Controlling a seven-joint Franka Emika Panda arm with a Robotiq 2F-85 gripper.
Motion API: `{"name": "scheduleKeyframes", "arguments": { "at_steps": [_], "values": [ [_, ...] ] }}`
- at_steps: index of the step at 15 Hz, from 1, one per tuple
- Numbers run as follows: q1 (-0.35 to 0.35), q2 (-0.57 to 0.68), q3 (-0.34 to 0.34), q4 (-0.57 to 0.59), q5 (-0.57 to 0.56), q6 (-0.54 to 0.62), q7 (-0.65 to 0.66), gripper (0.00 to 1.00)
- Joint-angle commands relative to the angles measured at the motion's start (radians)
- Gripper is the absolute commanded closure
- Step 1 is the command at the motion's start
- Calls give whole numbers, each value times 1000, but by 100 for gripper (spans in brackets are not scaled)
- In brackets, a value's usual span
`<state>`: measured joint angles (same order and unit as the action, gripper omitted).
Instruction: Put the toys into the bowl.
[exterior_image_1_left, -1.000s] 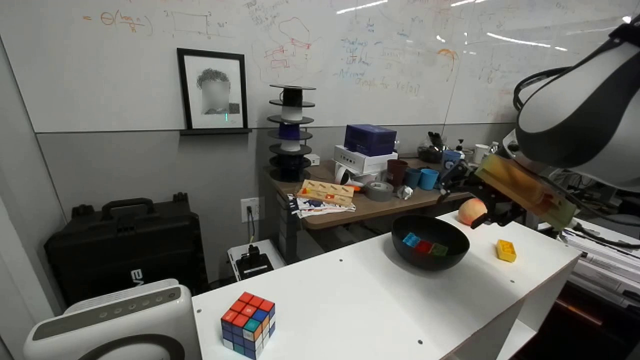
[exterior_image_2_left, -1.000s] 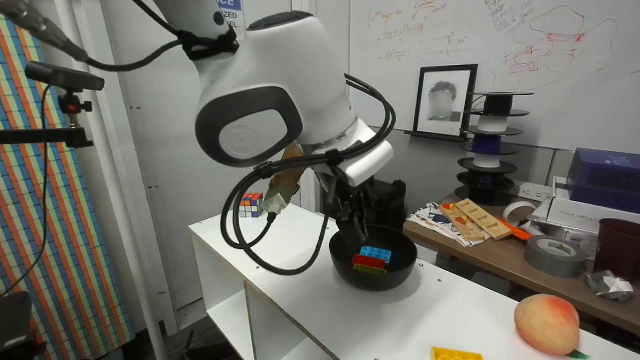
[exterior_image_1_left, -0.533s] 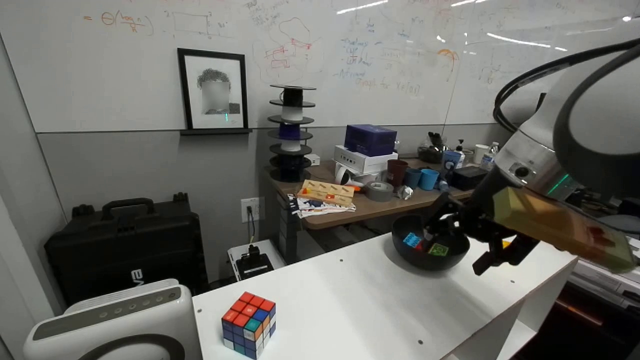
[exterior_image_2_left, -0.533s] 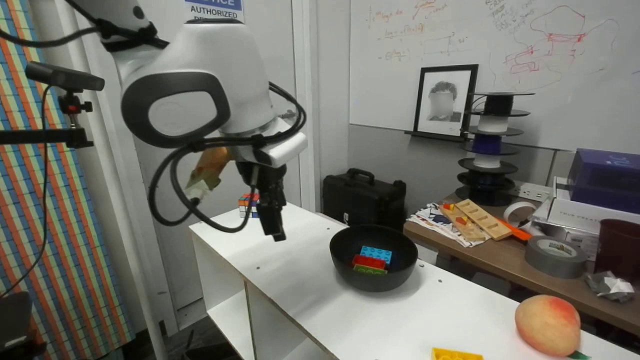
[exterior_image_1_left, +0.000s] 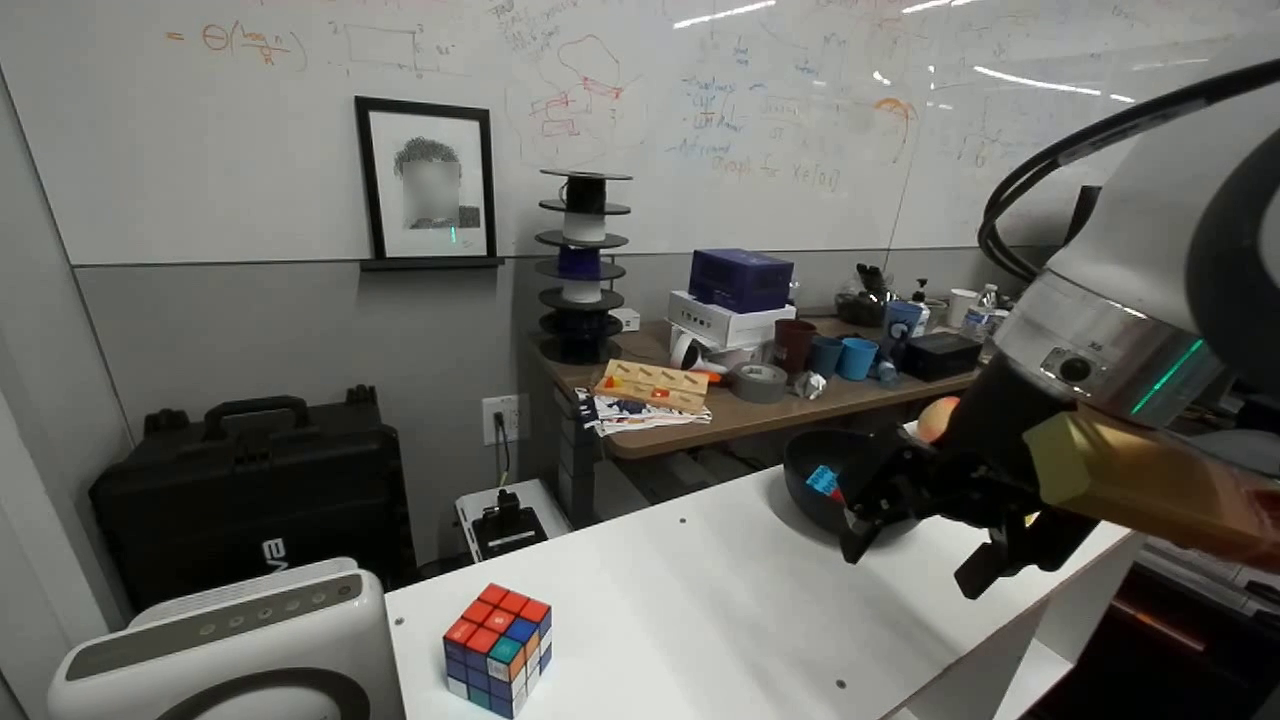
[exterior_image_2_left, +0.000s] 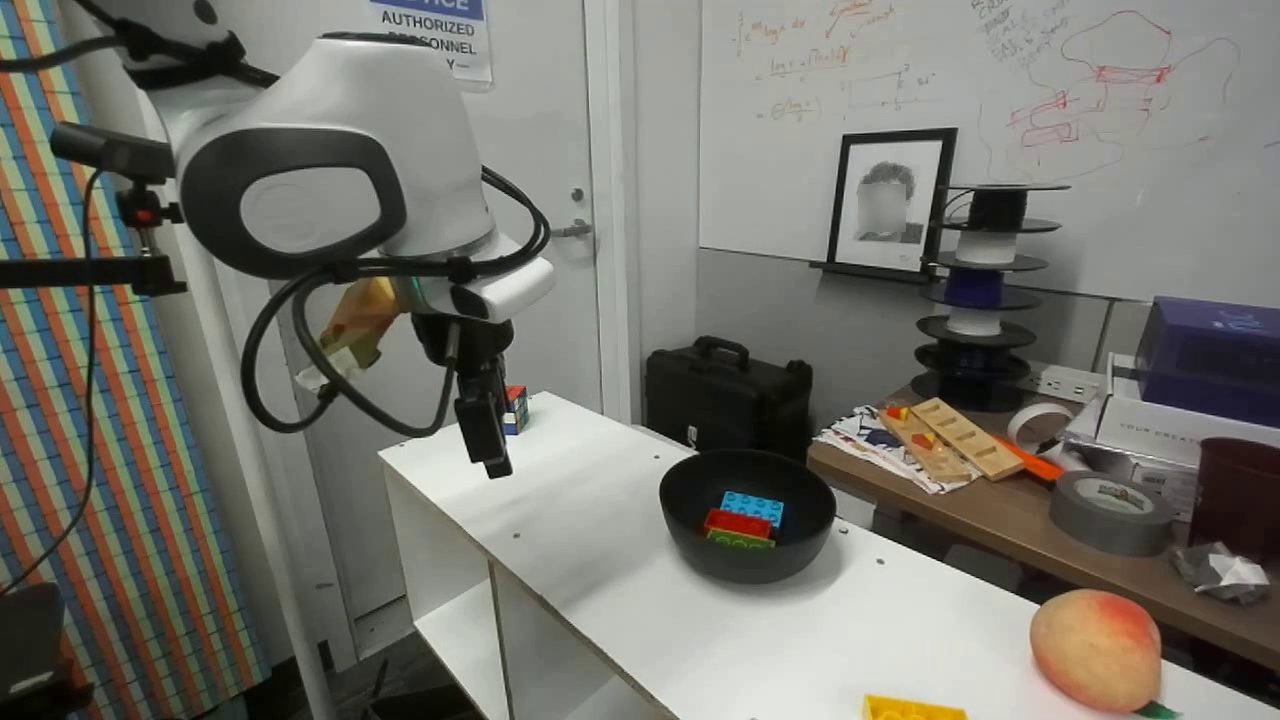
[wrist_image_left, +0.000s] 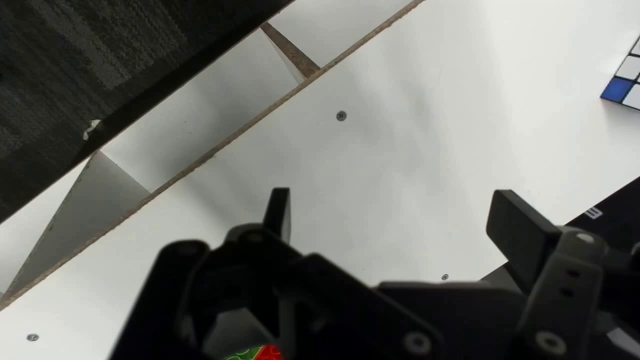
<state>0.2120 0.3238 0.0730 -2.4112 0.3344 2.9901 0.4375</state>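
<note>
Inside the black bowl (exterior_image_2_left: 700, 552) lie the blue block (exterior_image_2_left: 752, 508), the red block (exterior_image_2_left: 738, 524) and the green piece (exterior_image_2_left: 740, 540). The yellow piece (exterior_image_2_left: 912, 708) rests on the white shelf top outside the bowl, cut off by that view's lower edge. My gripper (exterior_image_1_left: 912, 568) hangs above the shelf, clear of the bowl on the Rubik's cube side, and hides part of the bowl in an exterior view. From the wrist, the gripper (wrist_image_left: 390, 210) is wide open with only white surface behind the gap. Bits of green and red show below the linkage.
The Rubik's cube (exterior_image_1_left: 497, 648) sits at the far end of the white shelf (exterior_image_2_left: 600, 500). An orange peach-like ball (exterior_image_2_left: 1095, 650) lies near the yellow piece. A cluttered brown desk (exterior_image_2_left: 1000, 520) stands alongside. The shelf's front edge drops off to open compartments.
My gripper has pulled back from over the bowl, moving up and leftward in an exterior view towards the cube's end. The three toys in the bowl and the yellow piece stay put.
</note>
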Motion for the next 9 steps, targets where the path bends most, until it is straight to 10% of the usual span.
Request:
{"name": "scheduleKeyframes", "arguments": {
  "at_steps": [1,9],
  "values": [
    [-6,-1,5,0,-7,-2,4,0],
    [-245,-141,55,-21,222,-1,-69,0]
  ]
}}
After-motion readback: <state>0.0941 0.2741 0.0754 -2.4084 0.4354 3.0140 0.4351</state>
